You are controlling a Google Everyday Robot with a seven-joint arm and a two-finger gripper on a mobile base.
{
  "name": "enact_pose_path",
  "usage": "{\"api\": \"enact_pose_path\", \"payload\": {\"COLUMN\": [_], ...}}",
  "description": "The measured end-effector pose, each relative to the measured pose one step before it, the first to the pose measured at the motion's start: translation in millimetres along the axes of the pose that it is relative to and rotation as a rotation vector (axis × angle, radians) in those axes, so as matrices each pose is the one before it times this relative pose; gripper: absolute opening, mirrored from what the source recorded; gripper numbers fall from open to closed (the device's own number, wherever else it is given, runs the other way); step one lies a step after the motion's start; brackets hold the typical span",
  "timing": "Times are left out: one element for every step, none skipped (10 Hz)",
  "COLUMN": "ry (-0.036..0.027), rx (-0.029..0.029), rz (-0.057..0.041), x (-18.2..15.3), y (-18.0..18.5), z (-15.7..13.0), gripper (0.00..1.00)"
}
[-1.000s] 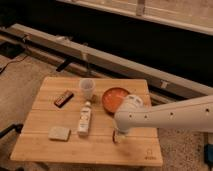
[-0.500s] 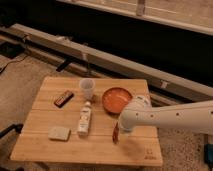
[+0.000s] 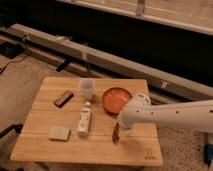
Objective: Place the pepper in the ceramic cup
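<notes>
The arm reaches in from the right, and its gripper [image 3: 118,130] hangs over the front right part of the wooden table [image 3: 45,150]. The dark red pepper [image 3: 116,136] lies on the tabletop below the open gripper. The pale ceramic cup [image 3: 87,88] stands upright at the back middle of the table. It is well to the left of and behind the gripper, and nothing shows inside it from here.
An orange-red bowl [image 3: 118,99] sits just behind the gripper. A white bottle [image 3: 85,119] lies left of the gripper, a pale flat sponge-like block [image 3: 59,133] at the front left, and a dark bar [image 3: 63,98] left of the cup. Rails run behind the table.
The arm's end has shifted slightly right and up, and the pepper, partly hidden under the gripper a second ago, now shows more fully below it.
</notes>
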Motion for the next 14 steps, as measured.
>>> {"api": "enact_pose_path", "payload": {"ry": [-0.00164,-0.00198,-0.00102,0.00157,0.00111,0.00111,0.00038,0.00218,0.00135,0.00191,0.00307,0.00350,0.00115,0.00254], "rx": [-0.00509,-0.00787,-0.00917,-0.01387,-0.01326,-0.01119,-0.00429,-0.00671,-0.00310,-0.00267,-0.00323,-0.00466,-0.00276,-0.00235], "rz": [-0.01894,-0.02389,-0.02302,-0.02391,-0.02316,-0.01995,-0.00814,-0.00940,-0.00166,-0.00026,0.00045,0.00322,0.00390,0.00517], "x": [-2.36,-2.59,-1.93,-1.32,-1.44,0.28,0.84,2.30,1.10,0.65,0.92,1.13,0.05,-0.30], "y": [-2.61,-2.84,-2.41,-1.52,-1.53,-1.49,-1.02,-0.54,0.01,0.09,0.50,0.86,0.85,0.98], "z": [2.79,3.31,3.00,3.64,3.20,2.90,0.94,1.19,0.52,0.26,0.31,0.28,0.27,-0.13], "gripper": [0.61,0.61,0.61,0.61,0.61,0.61,0.61,0.61,0.61,0.61,0.61,0.61,0.61,0.61]}}
